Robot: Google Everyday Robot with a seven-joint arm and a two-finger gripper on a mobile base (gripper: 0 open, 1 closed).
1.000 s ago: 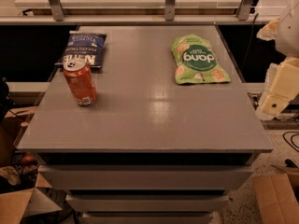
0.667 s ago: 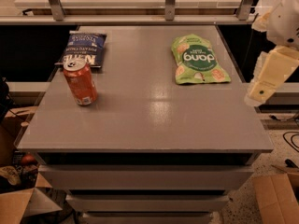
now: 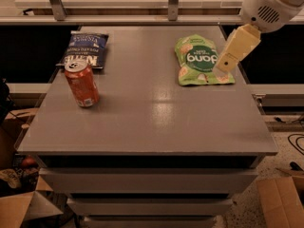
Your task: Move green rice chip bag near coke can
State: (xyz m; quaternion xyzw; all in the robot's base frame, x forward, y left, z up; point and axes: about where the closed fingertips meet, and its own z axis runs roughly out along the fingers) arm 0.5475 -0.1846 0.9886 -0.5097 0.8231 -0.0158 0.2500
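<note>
**Desk:** What sits on the grey surface point(image 3: 156, 122)?

**Photographer:** Three items. The green rice chip bag point(image 3: 199, 61) lies flat at the far right, logo side up, close to the right edge. The coke can point(image 3: 82, 84) stands upright at the left, nearer the front, with its silver top and tab showing. A dark blue chip bag point(image 3: 85, 50) lies flat just behind the can, at the far left corner.

**Desk:** How far is the green bag from the can?

**Photographer:** Well apart, with bare grey surface between them.

**Desk:** And the robot?

**Photographer:** It enters from the upper right. A white rounded arm housing point(image 3: 270, 4) is seen at the top corner, and the cream-coloured gripper point(image 3: 227, 60) slants down from it to the left, its tip over the green bag's right edge. Whether it touches the bag cannot be told, nor whether the gripper is open or closed.

**Desk:** Anything else in view?

**Photographer:** A cardboard box point(image 3: 282, 201) on the floor at lower right.
</note>
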